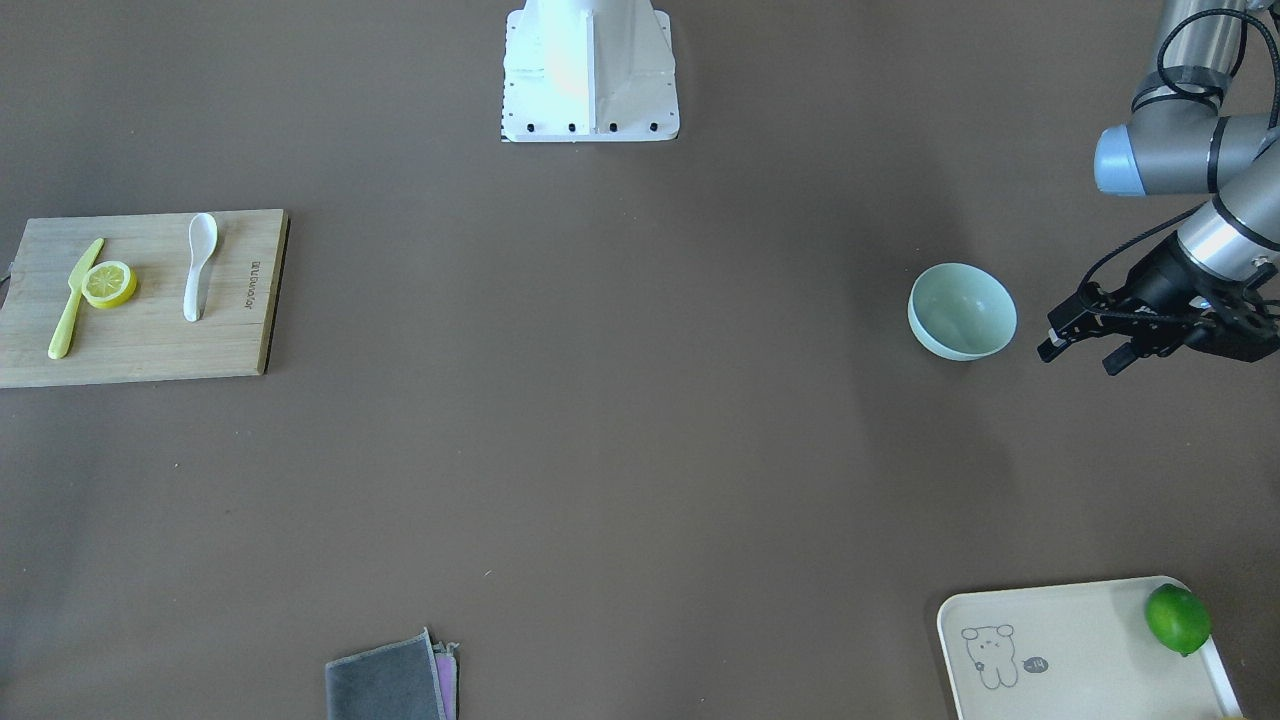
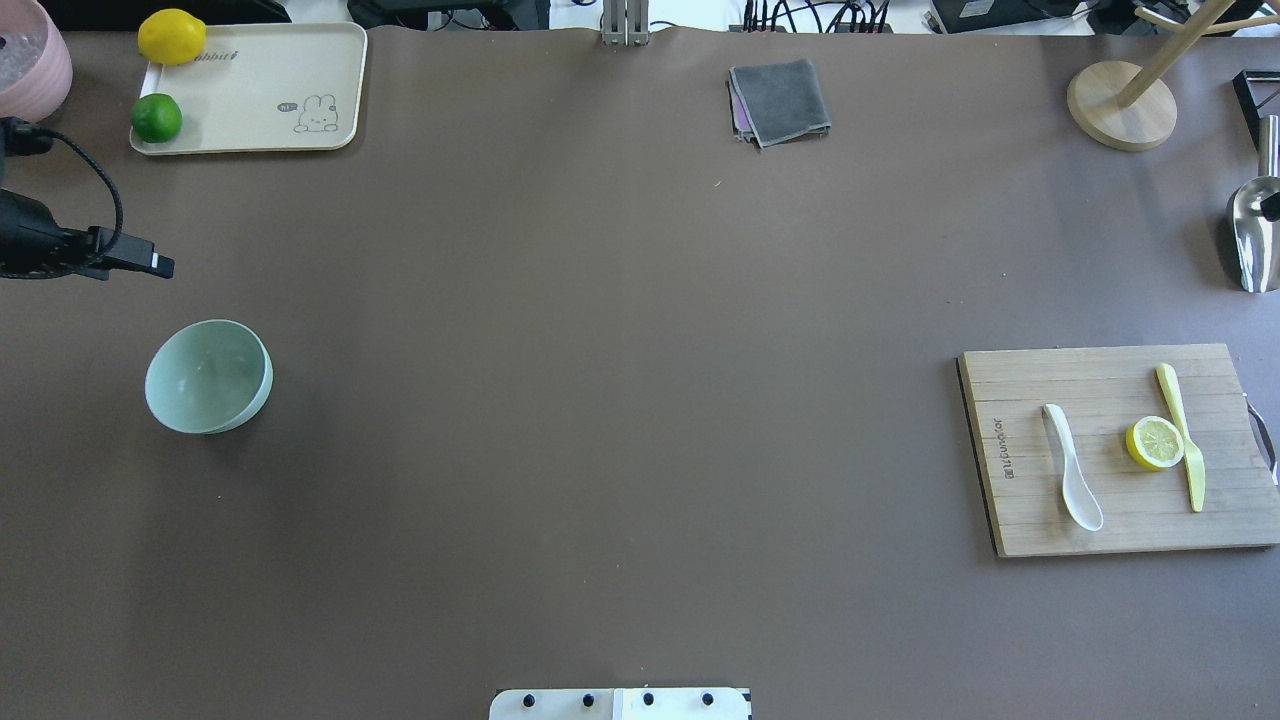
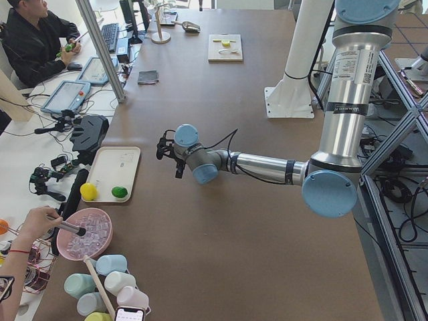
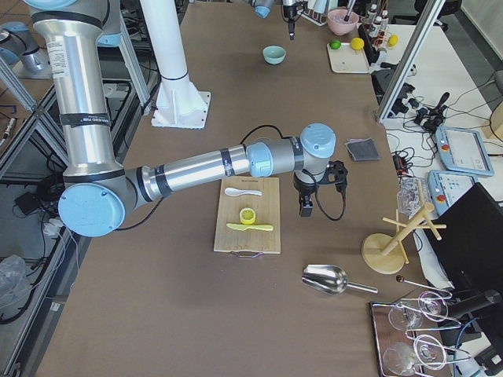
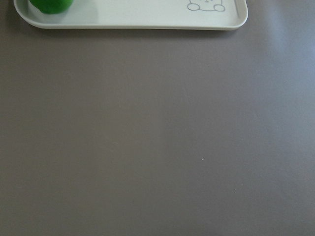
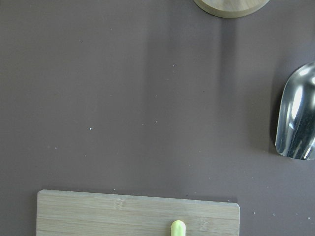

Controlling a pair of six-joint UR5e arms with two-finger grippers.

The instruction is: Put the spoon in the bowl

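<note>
The white spoon [image 1: 200,265] lies on a wooden cutting board [image 1: 150,345] on the robot's right side, and it also shows in the overhead view [image 2: 1072,480]. The pale mint-green bowl [image 1: 962,312] stands upright and empty on the robot's left side, also in the overhead view [image 2: 208,376]. My left gripper [image 1: 1080,358] hovers beside the bowl, apart from it, open and empty. My right gripper [image 4: 306,206] shows in the exterior right view, raised beyond the board's far edge. It is open.
A yellow knife [image 2: 1182,435] and a lemon slice [image 2: 1155,443] share the board. A cream tray [image 2: 250,90] with a lime [image 2: 156,117] and a lemon [image 2: 171,36] sits far left. A grey cloth [image 2: 780,100], a wooden stand [image 2: 1120,105] and a metal scoop [image 2: 1252,235] lie along the far side.
</note>
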